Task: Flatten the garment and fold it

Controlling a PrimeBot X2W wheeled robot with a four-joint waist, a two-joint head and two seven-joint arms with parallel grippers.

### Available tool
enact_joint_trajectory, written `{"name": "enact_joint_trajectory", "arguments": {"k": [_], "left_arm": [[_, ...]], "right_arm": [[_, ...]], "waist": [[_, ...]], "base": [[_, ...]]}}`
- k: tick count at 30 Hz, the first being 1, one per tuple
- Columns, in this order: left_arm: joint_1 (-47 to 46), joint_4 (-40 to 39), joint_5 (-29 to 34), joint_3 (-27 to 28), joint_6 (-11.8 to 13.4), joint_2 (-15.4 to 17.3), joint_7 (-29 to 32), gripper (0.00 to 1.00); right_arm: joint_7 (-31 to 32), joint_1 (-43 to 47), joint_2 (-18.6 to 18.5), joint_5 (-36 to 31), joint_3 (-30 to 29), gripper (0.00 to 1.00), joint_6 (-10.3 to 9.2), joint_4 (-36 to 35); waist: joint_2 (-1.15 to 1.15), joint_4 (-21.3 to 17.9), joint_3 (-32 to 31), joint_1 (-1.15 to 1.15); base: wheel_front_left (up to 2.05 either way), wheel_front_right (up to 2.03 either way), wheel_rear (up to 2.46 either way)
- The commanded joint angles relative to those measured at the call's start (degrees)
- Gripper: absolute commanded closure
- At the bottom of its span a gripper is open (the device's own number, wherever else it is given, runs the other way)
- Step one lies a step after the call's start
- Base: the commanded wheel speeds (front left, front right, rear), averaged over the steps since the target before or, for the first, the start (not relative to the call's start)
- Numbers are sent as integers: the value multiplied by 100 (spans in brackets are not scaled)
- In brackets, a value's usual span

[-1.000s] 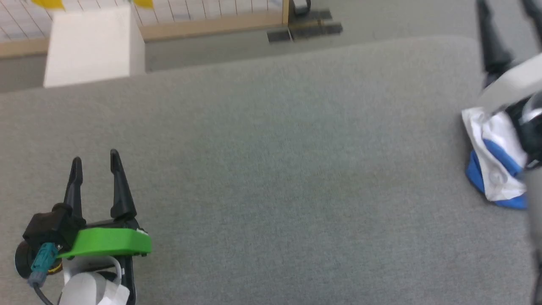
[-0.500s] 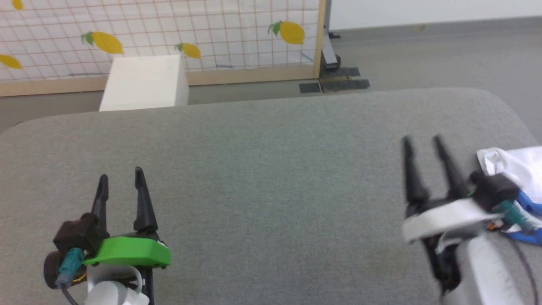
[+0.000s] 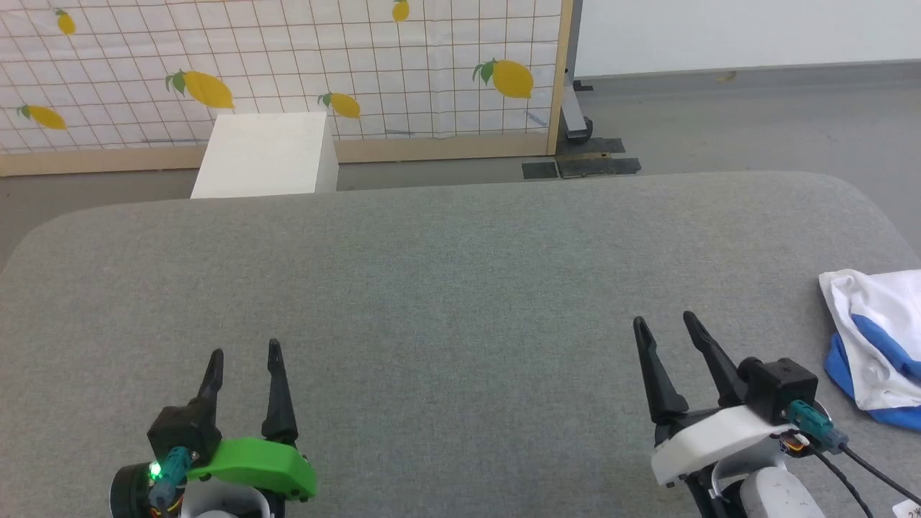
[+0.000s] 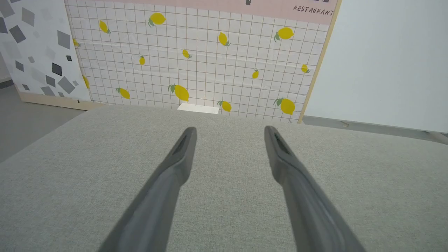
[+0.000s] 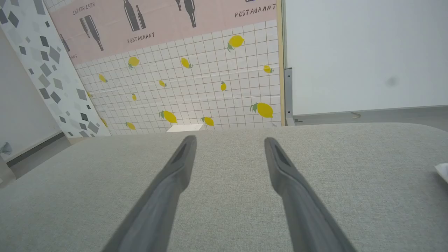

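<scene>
The garment point(image 3: 874, 345), white with bright blue parts, lies folded into a bundle at the right edge of the grey table point(image 3: 446, 288), cut off by the frame. A white corner of the garment point(image 5: 442, 170) shows at the right edge of the right wrist view. My right gripper point(image 3: 662, 322) hovers open and empty over the table, left of the garment and apart from it. At the lower left my left gripper point(image 3: 245, 350) is open and empty, far from the garment. Each wrist view shows its own gripper, left point(image 4: 229, 130) and right point(image 5: 229, 140), spread over bare fabric.
A white box point(image 3: 266, 155) stands on the floor behind the table's far edge. Behind it is a lemon-patterned partition point(image 3: 288, 65) with a wooden frame. Grey floor point(image 3: 719, 115) lies to the far right.
The head camera has tilted up and swung, so the whole picture shifted. My right gripper came down from near the garment to the lower right, still open. The garment lies where it was.
</scene>
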Motion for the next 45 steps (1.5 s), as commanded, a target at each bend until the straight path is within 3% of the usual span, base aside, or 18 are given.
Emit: {"name": "enact_joint_trajectory", "arguments": {"k": [1,6,7,45], "left_arm": [[61,48,21,-13,25,-29,-41,0],[49,128,-14,-56,-17,-54,-48,0],[0,123,-6,-55,-10,-39,-3,100],[22,-176,350,-3,-96,-81,410,100]], "right_arm": [[-32,75,-2,-49,-19,0,-6,-14],[-33,87,-2,-62,-60,0,-6,-26],[2,4,0,-13,-50,100,0,-5],[415,190,0,-392,-225,100,-2,-518]], "waist": [[0,-12,3,0],[0,-27,4,0],[0,-27,3,0],[0,23,58,0]], "base": [[0,0,0],[0,0,0],[0,0,0],[0,0,0]]}}
